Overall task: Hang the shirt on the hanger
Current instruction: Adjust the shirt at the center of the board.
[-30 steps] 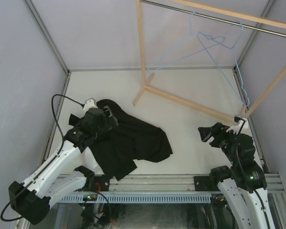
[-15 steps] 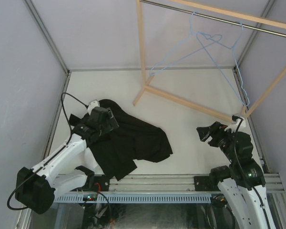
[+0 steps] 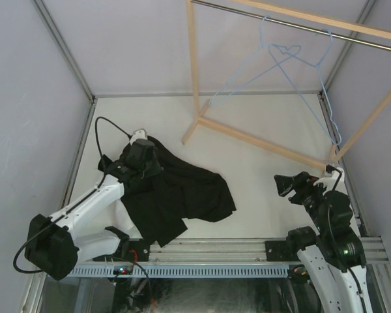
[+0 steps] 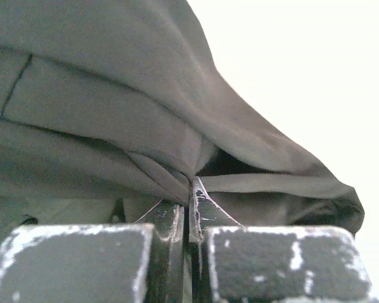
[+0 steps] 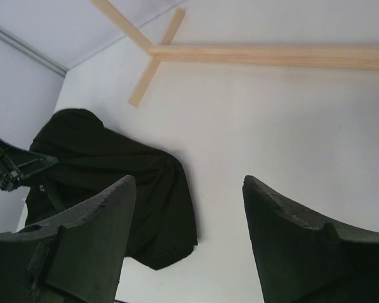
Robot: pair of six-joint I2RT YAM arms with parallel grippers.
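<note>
The only garment in view is a black garment [image 3: 182, 192], crumpled on the white table at the left; it is the shirt. My left gripper [image 3: 143, 160] sits over the garment's upper part. In the left wrist view that gripper [image 4: 191, 189] is shut, with a fold of the garment [image 4: 114, 113] pinched between its tips. My right gripper [image 3: 283, 184] hovers open over bare table at the right, nothing between its fingers [image 5: 188, 180]; the black garment [image 5: 114, 170] lies well beyond it. A light blue wire hanger [image 3: 283, 49] hangs from the metal rod [image 3: 293, 26] at the top right.
A wooden rack stands at the back right, its base beam [image 3: 260, 142] running diagonally across the table and also showing in the right wrist view [image 5: 271, 55]. Pale walls with metal frame posts close in the table on three sides.
My left gripper has moved slightly right and down over the garment's upper part and has gone from open to shut on a fold of it. The right arm has barely shifted.
</note>
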